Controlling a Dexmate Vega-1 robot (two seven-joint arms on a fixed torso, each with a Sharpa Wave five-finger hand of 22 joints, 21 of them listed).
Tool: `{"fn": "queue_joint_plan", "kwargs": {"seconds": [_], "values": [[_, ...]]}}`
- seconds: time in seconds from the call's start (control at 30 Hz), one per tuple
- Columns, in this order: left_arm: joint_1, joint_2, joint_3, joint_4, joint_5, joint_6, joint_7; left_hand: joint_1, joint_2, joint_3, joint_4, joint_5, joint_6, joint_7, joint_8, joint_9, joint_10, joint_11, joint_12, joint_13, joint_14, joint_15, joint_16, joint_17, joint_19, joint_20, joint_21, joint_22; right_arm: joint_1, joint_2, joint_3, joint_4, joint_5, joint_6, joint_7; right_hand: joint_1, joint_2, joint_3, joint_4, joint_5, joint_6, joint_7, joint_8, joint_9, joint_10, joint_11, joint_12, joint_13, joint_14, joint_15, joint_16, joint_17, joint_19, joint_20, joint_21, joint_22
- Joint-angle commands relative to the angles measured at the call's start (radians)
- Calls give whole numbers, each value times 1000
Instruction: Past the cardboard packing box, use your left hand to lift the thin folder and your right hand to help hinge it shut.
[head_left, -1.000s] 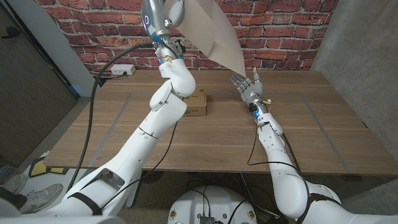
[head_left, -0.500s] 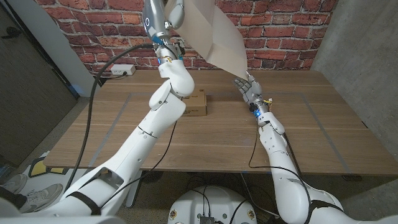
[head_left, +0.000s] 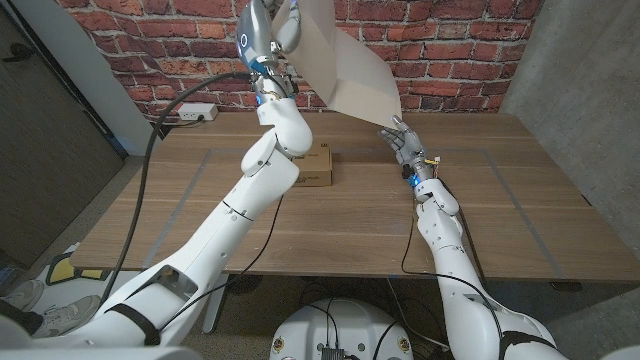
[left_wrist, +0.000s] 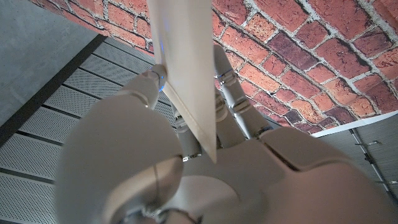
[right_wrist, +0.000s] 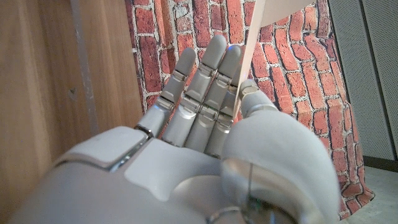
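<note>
Brick wall (head_left: 150, 50) backs the table (head_left: 560, 200). At the left, the left robot hand (head_left: 262, 25) pinches one edge of the thin folder (head_left: 345, 60), its fingers (left_wrist: 233, 102) either side of the sheet, and holds it high over the far side of the table so the free flap hangs clear. Below it the cardboard box (head_left: 318, 168) sits on the table, behind the left forearm. Further right, the right robot hand (head_left: 403, 140) is spread, its fingers (right_wrist: 205, 87) straight and close against the folder's lower corner, seemingly placed to grip that flap. The folder looks part open.
</note>
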Motion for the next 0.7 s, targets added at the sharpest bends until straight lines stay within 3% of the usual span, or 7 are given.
{"fn": "queue_joint_plan", "kwargs": {"seconds": [0.03, 0.33, 0.7], "values": [[-15, 8, 17, 25, -8, 61, -30, 2, -2, 12, 2, 6, 72, 62, -4, 2, 41, -41, 1, 2, 2, -6, -8, -3, -6, -121, 7, 2, -68, -49, -80, -100, -137, 144, -231, 14, -1, 12, 4, -1, 14, 1, 8, 2, 11, 1, 8, 8, 6, -10, 3, 6, -7, -51, 12, 7], [-18, 12, 31, 33, -40, 109, -69, -2, -3, 16, 3, 6, 72, 62, -5, 4, 38, -40, 0, 1, -1, -6, -21, -18, -10, -120, 11, 1, -126, -130, -177, -202, -329, 240, -487, 23, -5, 17, 7, -3, 23, 4, 12, 2, 18, 4, 13, 18, 7, -10, -1, 7, -11, -57, 24, 10], [-10, 19, 38, 20, -84, 152, -99, -5, -1, 24, 5, 6, 71, 62, -8, 7, 37, -46, -3, -5, -5, -5, -63, -70, -16, -118, 17, 0, -166, -215, -277, -294, -516, 274, -774, 33, -6, 24, 9, -3, 31, 5, 16, 3, 21, 2, 17, 28, 11, -12, -6, 8, -12, -63, 39, 12]]}}
